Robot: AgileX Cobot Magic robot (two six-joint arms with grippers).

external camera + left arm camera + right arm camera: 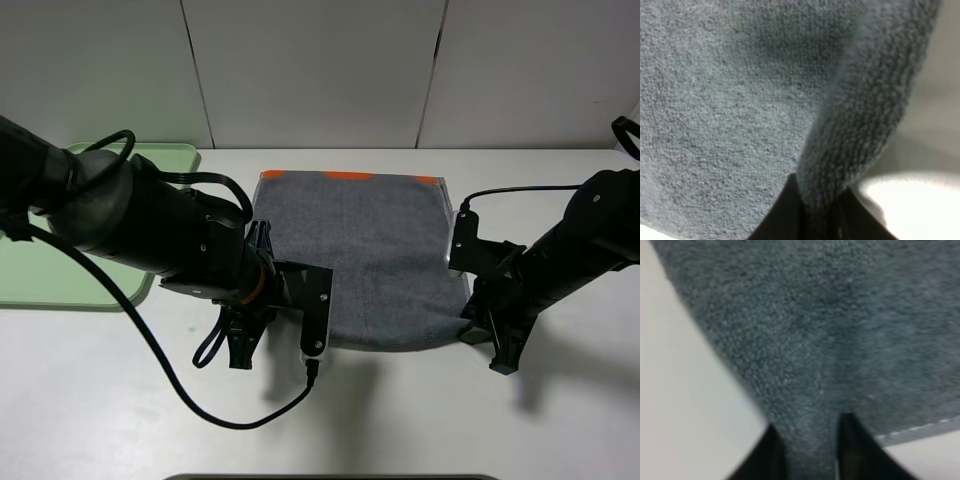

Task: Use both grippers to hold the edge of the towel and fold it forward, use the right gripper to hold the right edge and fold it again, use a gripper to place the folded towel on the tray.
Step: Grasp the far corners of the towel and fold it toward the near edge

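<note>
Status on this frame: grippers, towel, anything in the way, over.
Left gripper shut on towel, near-left corner; right gripper still closing, near-right corner. It lies flat, first fold not yet made. Nothing blocking; tray at far left.

towel (370,250): I count one.
orange patches (350,175): I count three, all along one hem of the towel.
tray (30,270): I count one.
arms: I count two, the left arm (140,220) and the right arm (580,240).
hands: I count two, the left hand (812,210) and the right hand (807,450).
tabletop (420,420): I count one.
</note>
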